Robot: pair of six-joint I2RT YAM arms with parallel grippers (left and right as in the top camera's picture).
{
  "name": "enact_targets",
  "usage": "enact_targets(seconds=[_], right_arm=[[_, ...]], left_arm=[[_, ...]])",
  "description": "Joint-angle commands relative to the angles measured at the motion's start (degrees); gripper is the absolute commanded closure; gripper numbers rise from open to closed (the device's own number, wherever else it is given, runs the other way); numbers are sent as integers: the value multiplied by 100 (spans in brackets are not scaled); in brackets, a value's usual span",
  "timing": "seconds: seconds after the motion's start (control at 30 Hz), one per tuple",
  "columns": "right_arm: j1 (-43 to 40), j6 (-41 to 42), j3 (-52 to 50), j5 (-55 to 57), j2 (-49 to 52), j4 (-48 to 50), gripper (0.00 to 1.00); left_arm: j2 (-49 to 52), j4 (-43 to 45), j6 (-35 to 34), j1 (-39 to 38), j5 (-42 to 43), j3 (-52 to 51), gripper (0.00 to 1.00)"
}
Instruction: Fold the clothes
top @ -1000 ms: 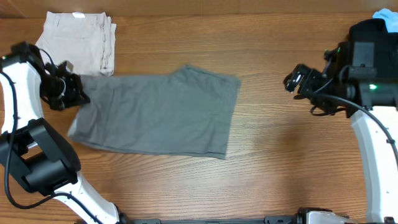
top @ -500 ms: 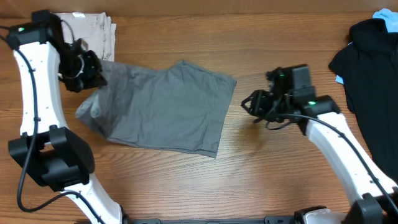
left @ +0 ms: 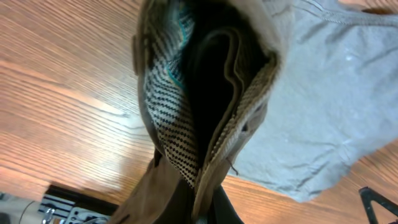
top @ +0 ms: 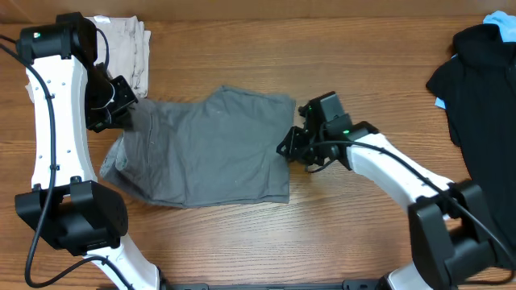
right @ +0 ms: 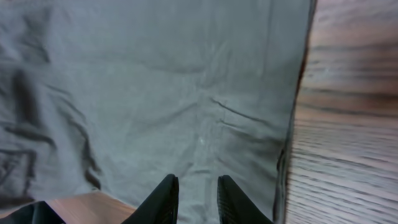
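Left gripper (top: 119, 111) clamped on a waistband corner of the grey shorts (top: 210, 149), right gripper (right: 196, 182) fingers narrowly apart over the cloth, hem just beside them, grip unclear

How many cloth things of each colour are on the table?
medium-grey woven shorts, spread out in the middle: 1
cream-beige folded shorts, at the far left: 1
black shirt, at the right edge: 1
light blue cloth, only a corner peeking out by the shirt: 1
Total: 4
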Motion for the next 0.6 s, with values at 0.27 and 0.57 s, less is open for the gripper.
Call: enact_targets(seconds=[0.27,0.57], right_arm=[[105,179,-35,-70,396,164,75],[114,179,-35,-72,439,214,78]], left_arm=[[-540,-15,-249,-114,-166,98,96],[-848,-15,-396,-514,-26,96,96]])
